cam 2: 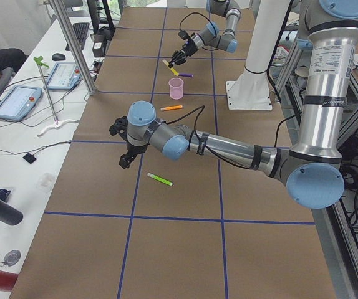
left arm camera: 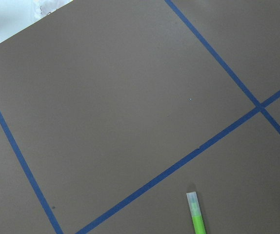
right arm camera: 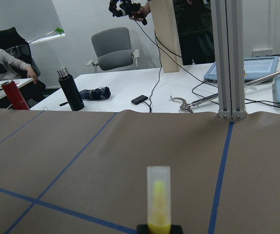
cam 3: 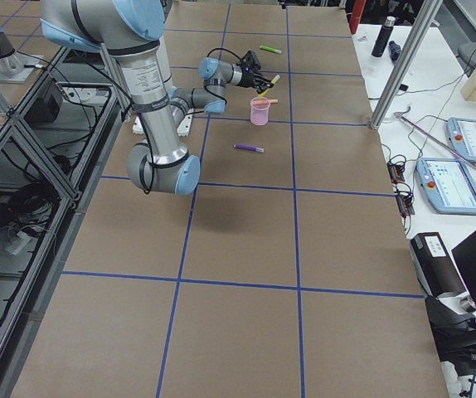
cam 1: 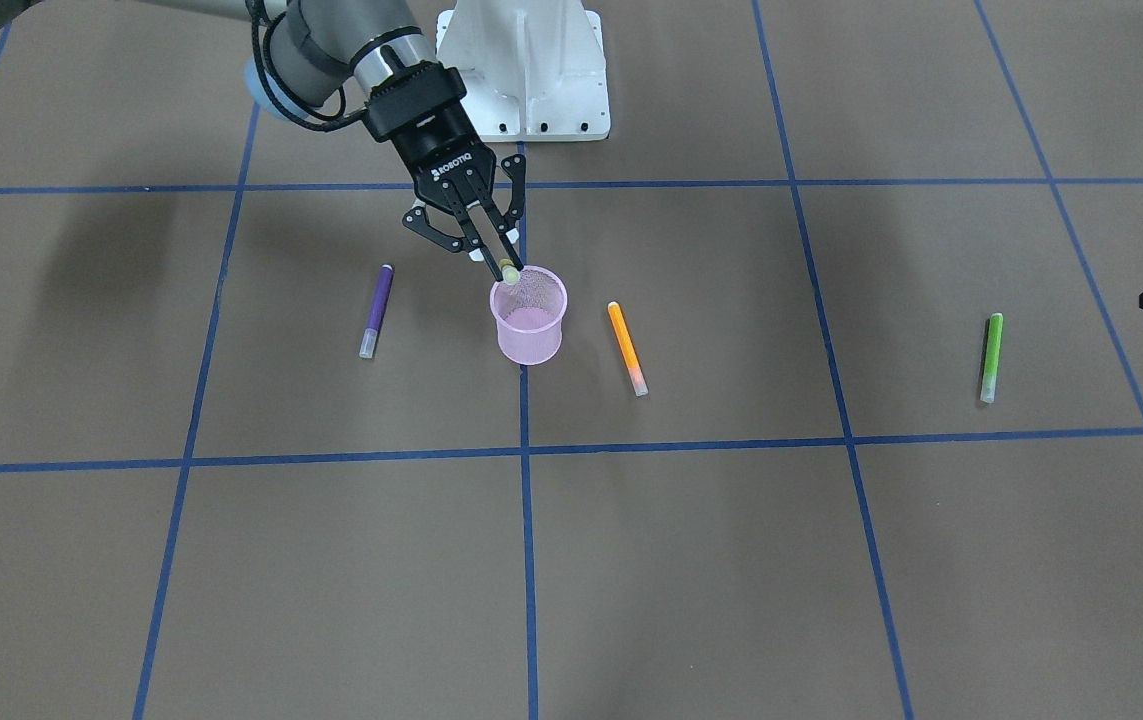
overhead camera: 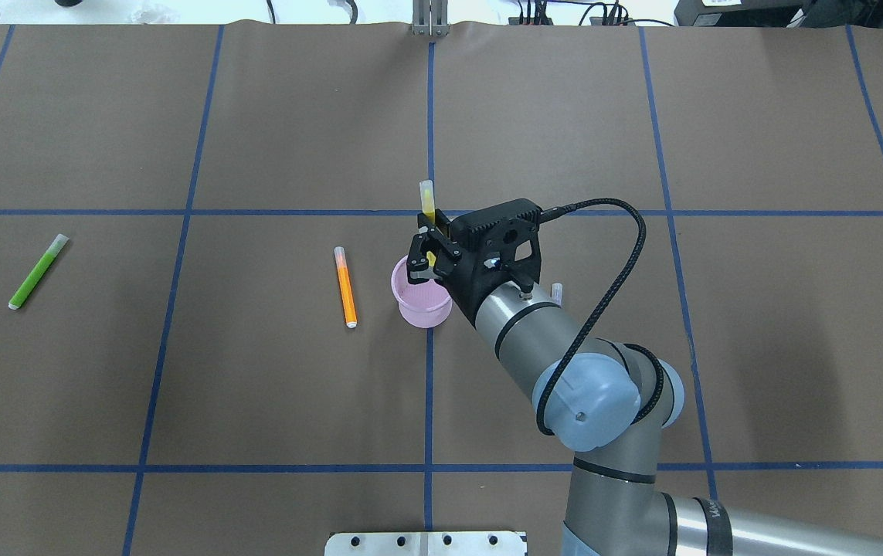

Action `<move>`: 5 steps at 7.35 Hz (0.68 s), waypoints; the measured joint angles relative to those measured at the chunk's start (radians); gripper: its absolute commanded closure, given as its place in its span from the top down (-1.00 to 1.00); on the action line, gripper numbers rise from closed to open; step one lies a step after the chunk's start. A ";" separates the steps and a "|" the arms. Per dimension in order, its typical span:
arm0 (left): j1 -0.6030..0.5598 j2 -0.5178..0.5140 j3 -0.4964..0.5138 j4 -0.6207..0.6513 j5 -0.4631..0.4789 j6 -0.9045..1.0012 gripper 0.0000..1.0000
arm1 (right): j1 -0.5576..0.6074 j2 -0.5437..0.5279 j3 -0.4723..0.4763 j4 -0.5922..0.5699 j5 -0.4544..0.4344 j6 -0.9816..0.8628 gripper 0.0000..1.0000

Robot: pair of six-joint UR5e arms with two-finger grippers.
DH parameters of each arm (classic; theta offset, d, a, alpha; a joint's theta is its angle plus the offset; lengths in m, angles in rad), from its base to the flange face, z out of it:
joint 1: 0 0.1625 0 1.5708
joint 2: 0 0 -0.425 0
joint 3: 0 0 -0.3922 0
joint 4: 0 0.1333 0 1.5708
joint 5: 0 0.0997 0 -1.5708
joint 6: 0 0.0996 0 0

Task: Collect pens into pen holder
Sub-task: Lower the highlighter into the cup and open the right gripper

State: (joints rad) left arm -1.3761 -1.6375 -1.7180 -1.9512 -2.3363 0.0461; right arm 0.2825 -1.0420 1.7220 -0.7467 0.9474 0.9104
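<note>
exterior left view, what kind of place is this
Most likely a robotics lab: two robot arms work over a table taped in a blue grid, with control tablets on a side bench and an aluminium frame post.

Pink pen holder [cam 1: 529, 325] upright, yellow pen [overhead camera: 427, 202] tilted above rim, purple pen [cam 1: 377, 310], orange pen [cam 1: 626, 346], green pen [cam 1: 991, 356] flat

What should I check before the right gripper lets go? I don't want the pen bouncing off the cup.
1. Right gripper shut on the yellow-green pen: ok.
2. Pen holder upright: ok.
3. Pen's lower end inside the holder's rim: cannot tell; it sits right at the rim's edge.
4. Pen vertical: not ok, it is tilted.
5. Orange pen and purple pen lying apart from the holder: ok.
</note>
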 measured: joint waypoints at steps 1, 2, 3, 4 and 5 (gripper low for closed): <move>0.000 0.000 0.001 0.000 0.000 0.000 1.00 | -0.014 0.007 -0.021 0.001 -0.025 -0.001 -0.62; 0.000 -0.001 0.002 0.000 0.000 0.000 1.00 | -0.026 0.021 -0.041 0.001 -0.046 0.000 -0.11; 0.000 -0.001 0.003 0.000 0.000 0.000 1.00 | -0.037 0.036 -0.062 0.001 -0.064 0.001 0.63; 0.000 -0.002 0.003 0.000 0.000 0.000 1.00 | -0.045 0.046 -0.078 0.003 -0.077 0.005 0.96; 0.000 -0.002 0.003 0.000 0.000 0.000 1.00 | -0.050 0.050 -0.084 0.004 -0.083 0.010 0.98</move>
State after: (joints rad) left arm -1.3760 -1.6395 -1.7151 -1.9512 -2.3362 0.0456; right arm 0.2322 -0.9916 1.6377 -0.7424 0.8643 0.9202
